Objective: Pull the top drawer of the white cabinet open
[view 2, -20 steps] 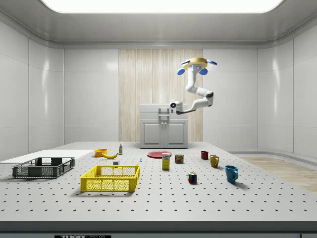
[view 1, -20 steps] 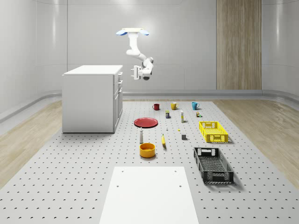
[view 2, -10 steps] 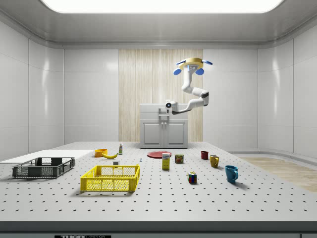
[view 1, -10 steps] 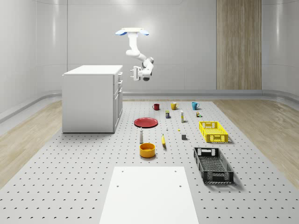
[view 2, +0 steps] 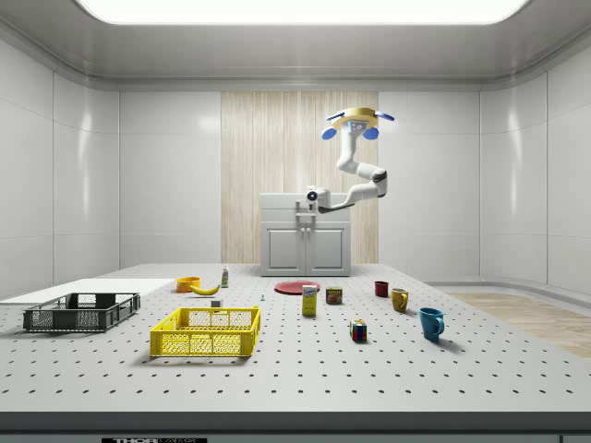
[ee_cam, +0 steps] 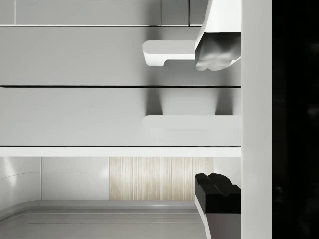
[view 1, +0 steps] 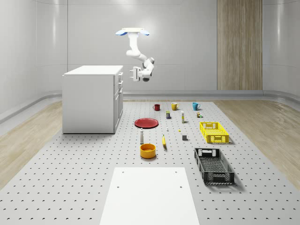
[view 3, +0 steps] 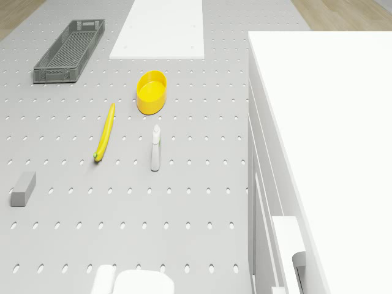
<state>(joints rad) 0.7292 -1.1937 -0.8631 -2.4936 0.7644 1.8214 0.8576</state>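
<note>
The white cabinet [view 1: 91, 98] stands at the whole-scene view's left, its drawer front facing right. The drone [view 1: 133, 32] hovers high beside that front, arm bent down toward it. My gripper [view 1: 132, 73] is level with the top drawer [view 1: 120, 75], a small gap short of it. In the wrist view the gripper [ee_cam: 215, 119] is open. One fingertip [ee_cam: 217, 47] is in front of the second drawer's handle [ee_cam: 167, 52], the other fingertip [ee_cam: 217, 194] past the cabinet's top edge. The top drawer's handle [ee_cam: 189, 122] lies between them. The drawer looks shut. In the side view the gripper [view 2: 306, 205] is before the cabinet [view 2: 306, 245].
On the perforated floor right of the cabinet lie a red plate [view 1: 146, 123], a bottle [view 1: 141, 136], a yellow bowl [view 1: 147, 150], a banana [view 1: 164, 140], three mugs [view 1: 174, 106], a yellow crate [view 1: 214, 132] and a black crate [view 1: 213, 166]. A white mat [view 1: 150, 194] is in front.
The drone and arm have drifted toward the side view's left, and the gripper has come slightly closer to the cabinet's drawer front. The drawer has not moved.
</note>
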